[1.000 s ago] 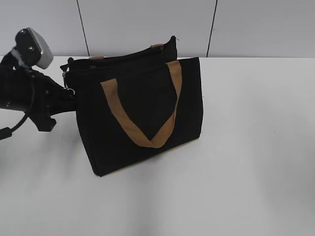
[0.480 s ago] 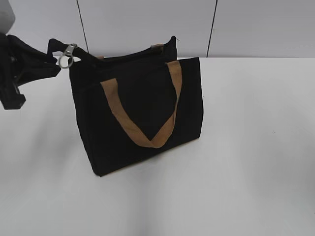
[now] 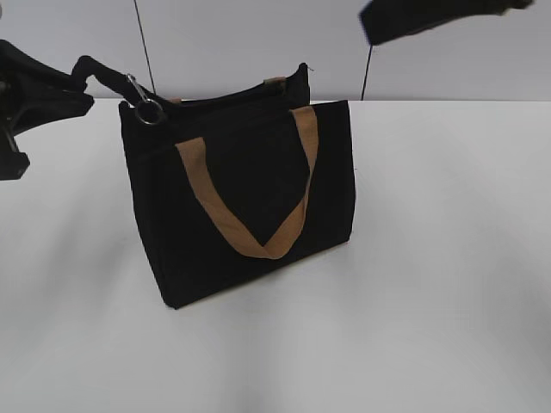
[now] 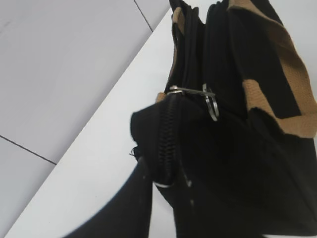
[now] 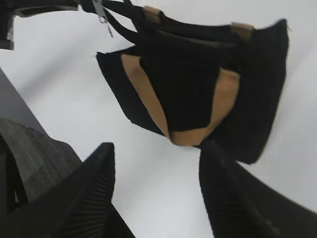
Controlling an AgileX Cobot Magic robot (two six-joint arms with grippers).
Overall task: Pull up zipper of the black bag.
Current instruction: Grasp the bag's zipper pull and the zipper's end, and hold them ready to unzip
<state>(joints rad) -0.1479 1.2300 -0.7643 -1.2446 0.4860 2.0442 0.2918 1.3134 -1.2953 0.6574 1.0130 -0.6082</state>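
The black bag (image 3: 250, 189) stands upright on the white table, with a tan strap handle (image 3: 258, 245) on its front. My left gripper (image 3: 79, 86) is at the bag's upper left corner, shut on the black end tab of the zip line (image 4: 166, 134), which it holds raised and taut. In the left wrist view my left gripper (image 4: 166, 171) shows pinching that tab. The silver zipper (image 3: 142, 103) with its ring pull (image 4: 213, 106) sits on the zip line just past the tab, apart from my fingers. My right gripper (image 5: 157, 148) is open and empty, high above the table in front of the bag (image 5: 198, 84).
The white table (image 3: 430, 301) stretches to the right of and in front of the bag. A grey panelled wall (image 3: 258, 43) stands behind it. My right arm (image 3: 430, 13) hangs at the top right of the exterior view.
My left gripper has risen from the bag's left side to above its corner, pulling the zip's end tab up and left. My right arm has come into view at the top right.
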